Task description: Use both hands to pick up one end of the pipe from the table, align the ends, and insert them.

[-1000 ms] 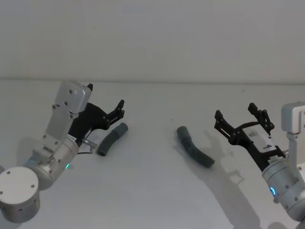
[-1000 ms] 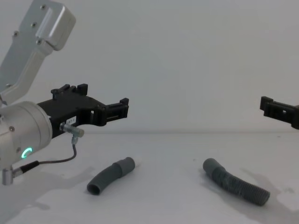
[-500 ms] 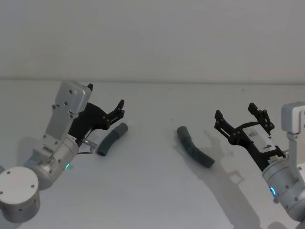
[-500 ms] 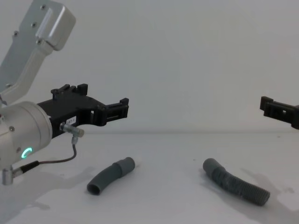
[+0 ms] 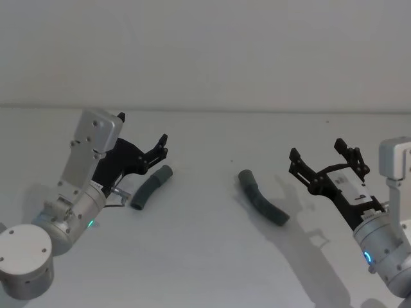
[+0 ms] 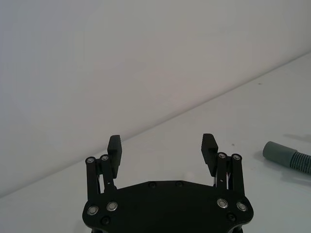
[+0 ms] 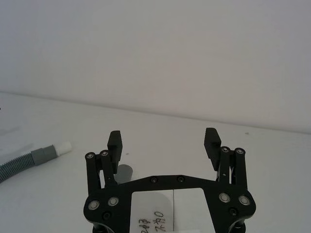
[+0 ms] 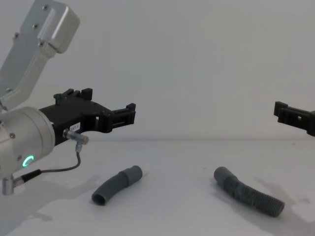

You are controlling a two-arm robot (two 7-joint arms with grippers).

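In the head view, the left pincer [image 5: 142, 130] hangs with its fingers spread wide and nothing between them. The short hose [image 5: 149, 187] lies on the table [image 5: 205, 269] just beneath and ahead of it, not touched. The right pincer [image 5: 318, 151] is equally spread and empty. The long hose [image 5: 262, 197] lies near it, towards the robot's middle, also untouched. The two pieces are well apart.

In the left wrist view, the fingers stand parted around bare table. Out past one fingertip a smooth cuff [image 6: 278, 152] runs into ribs, probably the long hose.

In the right wrist view, the fingers are again parted and empty. Off to one side of them lies a ribbed end with a grey collar and a whitish tip [image 7: 64, 146]. I cannot tell which piece it belongs to.

In the chest view, the left pincer [image 8: 101, 104] is raised well above the short hose [image 8: 116, 185]. The long hose [image 8: 248, 195] lies below the right pincer [image 8: 284, 112] and inward of it.

Both pieces look light and bendy. The ribbed length would likely sag or twist if held mid-body, while the smooth ends seem stiffer. I would grip each just behind its end, leaving the mouth free. A gentle squeeze should do, since a hard one could flatten the tube.
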